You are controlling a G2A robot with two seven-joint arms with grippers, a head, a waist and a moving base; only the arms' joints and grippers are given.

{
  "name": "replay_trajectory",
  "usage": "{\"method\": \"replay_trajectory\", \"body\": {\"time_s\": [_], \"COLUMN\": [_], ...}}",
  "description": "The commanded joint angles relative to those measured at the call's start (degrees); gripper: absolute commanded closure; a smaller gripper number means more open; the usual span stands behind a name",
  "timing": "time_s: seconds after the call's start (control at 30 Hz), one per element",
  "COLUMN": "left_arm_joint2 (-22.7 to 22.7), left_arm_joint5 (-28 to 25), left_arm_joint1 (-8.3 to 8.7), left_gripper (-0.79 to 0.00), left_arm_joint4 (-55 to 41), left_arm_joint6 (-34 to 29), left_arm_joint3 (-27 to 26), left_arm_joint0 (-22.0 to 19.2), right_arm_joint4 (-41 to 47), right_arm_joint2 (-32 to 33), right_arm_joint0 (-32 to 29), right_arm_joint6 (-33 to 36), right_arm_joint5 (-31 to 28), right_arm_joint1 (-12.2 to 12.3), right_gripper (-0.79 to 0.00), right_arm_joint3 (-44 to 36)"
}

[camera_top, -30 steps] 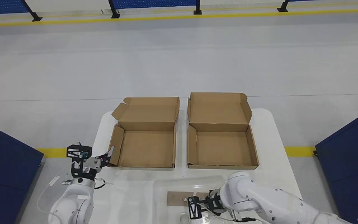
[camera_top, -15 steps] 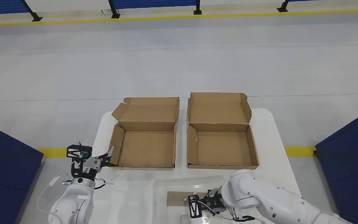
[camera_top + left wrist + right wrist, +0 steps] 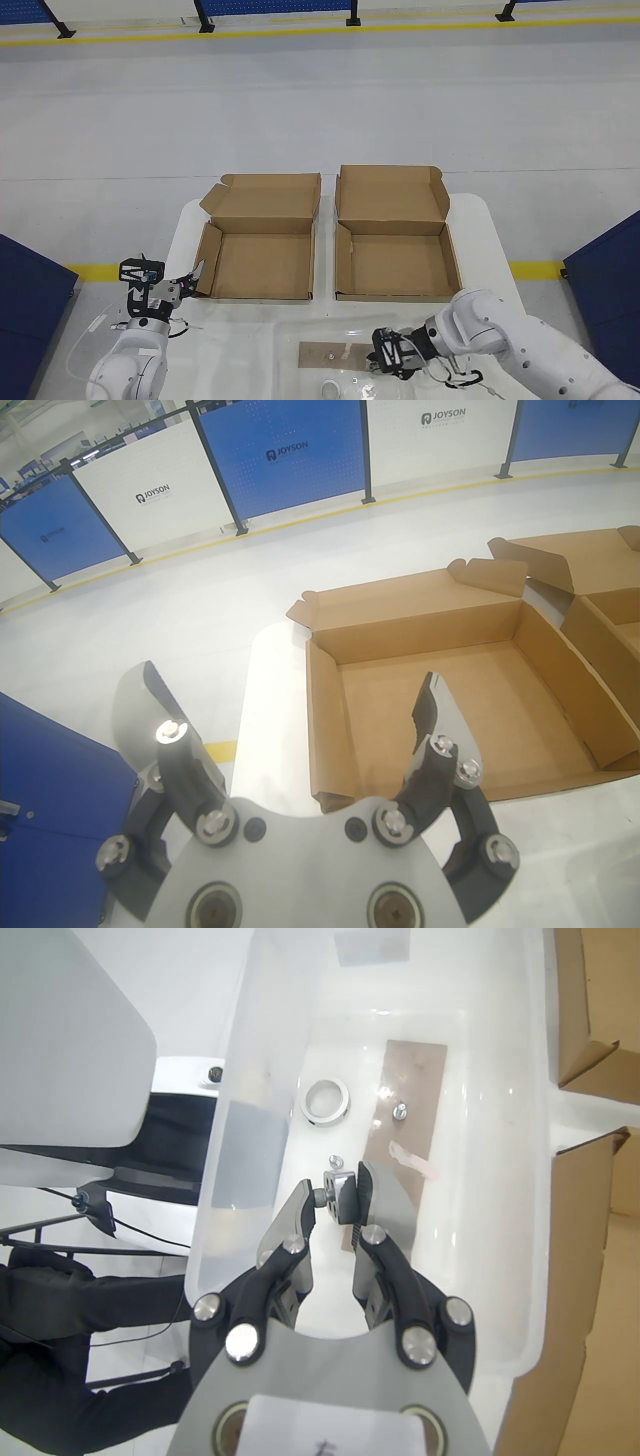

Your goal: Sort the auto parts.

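Observation:
My right gripper (image 3: 336, 1195) is shut on a small metal block (image 3: 340, 1193) with holes and a stud, held above the floor of a clear plastic bin (image 3: 500, 1178). In the top view that gripper (image 3: 388, 352) hangs over the bin (image 3: 250, 340) near the table's front. A metal ring (image 3: 325, 1103), a small screw (image 3: 400, 1111) and a small bolt (image 3: 334, 1160) lie in the bin. My left gripper (image 3: 290, 675) is open and holds nothing, at the table's left edge (image 3: 190, 280) beside the left cardboard box (image 3: 450, 700).
Two open, empty cardboard boxes (image 3: 262, 265) (image 3: 397, 262) stand side by side behind the bin, lids folded back. A brown card (image 3: 405, 1128) lies on the bin floor under the screw. Blue panels flank the table on both sides.
My right gripper has moved to the right across the bin, with the metal block in it. The left arm has kept still.

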Motion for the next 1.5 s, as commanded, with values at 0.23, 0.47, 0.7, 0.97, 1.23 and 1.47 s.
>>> {"method": "replay_trajectory", "body": {"time_s": [0.23,0.47,0.7,0.97,1.23,1.47], "left_arm_joint2": [0.0,0.0,0.0,0.0,0.0,0.0], "left_arm_joint5": [0.0,0.0,0.0,0.0,0.0,0.0], "left_arm_joint1": [0.00,0.00,0.00,0.00,0.00,0.00], "left_gripper": [-0.785,-0.785,-0.785,-0.785,-0.785,-0.785], "left_arm_joint4": [0.0,0.0,0.0,0.0,0.0,0.0], "left_arm_joint6": [0.0,0.0,0.0,0.0,0.0,0.0], "left_arm_joint3": [0.0,0.0,0.0,0.0,0.0,0.0], "left_arm_joint0": [0.0,0.0,0.0,0.0,0.0,0.0], "right_arm_joint4": [-2.5,-2.5,0.3,4.0,-2.1,-5.8], "right_arm_joint2": [1.2,1.2,0.8,-2.3,-10.0,-13.0], "right_arm_joint0": [-2.3,-2.3,-2.5,-1.1,3.7,5.8], "right_arm_joint6": [-7.6,-7.6,-11.8,-23.3,-43.5,-49.8], "right_arm_joint5": [0.1,0.1,0.1,0.1,0.1,0.1], "right_arm_joint1": [2.4,2.4,2.5,6.2,11.2,12.4], "right_gripper": [0.000,0.000,0.000,0.000,0.000,0.000], "right_arm_joint3": [-1.0,-1.0,-0.8,-1.3,0.4,1.6]}}
